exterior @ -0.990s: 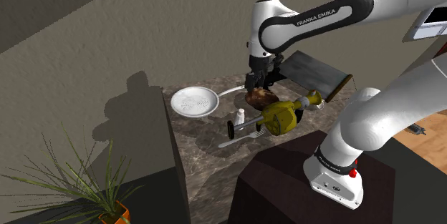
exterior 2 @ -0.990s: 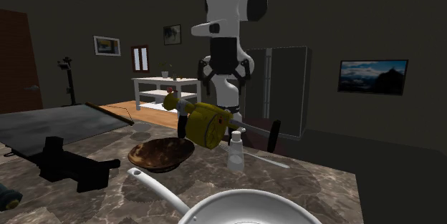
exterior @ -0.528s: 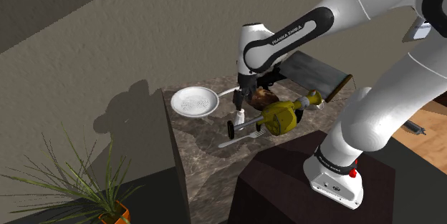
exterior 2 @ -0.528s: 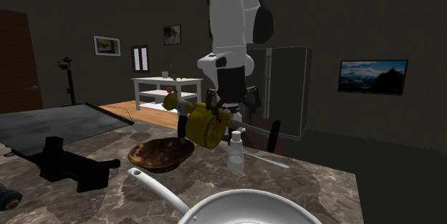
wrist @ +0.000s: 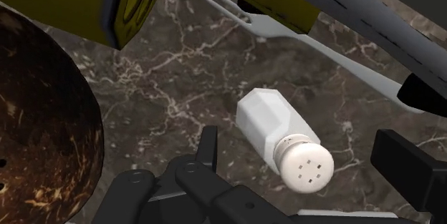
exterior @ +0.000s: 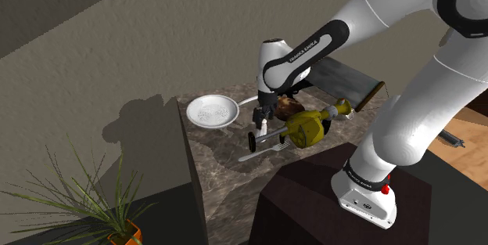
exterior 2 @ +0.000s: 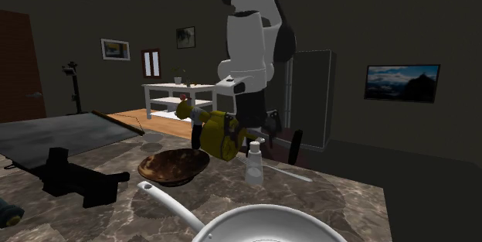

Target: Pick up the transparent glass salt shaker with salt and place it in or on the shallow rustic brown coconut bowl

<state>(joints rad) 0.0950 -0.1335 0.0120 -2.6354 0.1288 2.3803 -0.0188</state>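
The salt shaker (wrist: 272, 126), pale with a white perforated cap, stands upright on the marble counter. My gripper (wrist: 301, 144) is open and hangs just above it, one finger on each side, neither touching it. In the shoulder view the gripper (exterior: 263, 118) sits over the shaker (exterior: 265, 131). The brown coconut bowl (exterior: 286, 107) lies close by, toward that view's right. Facing the arm, the second exterior view has the shaker (exterior 2: 253, 163) right of the bowl (exterior 2: 174, 165), with the gripper (exterior 2: 255, 126) above the shaker.
A yellow toy-like object (exterior: 309, 127) lies right beside the shaker and bowl. A fork (exterior: 263, 153) rests near the counter's front edge (exterior: 205, 174). A white pan (exterior: 213, 112) sits to the shoulder view's left, a dark tray (exterior: 344, 81) behind.
My gripper has moved from above the bowl toward the shoulder view's left and down, and now straddles the shaker. The shaker and the bowl have not moved.
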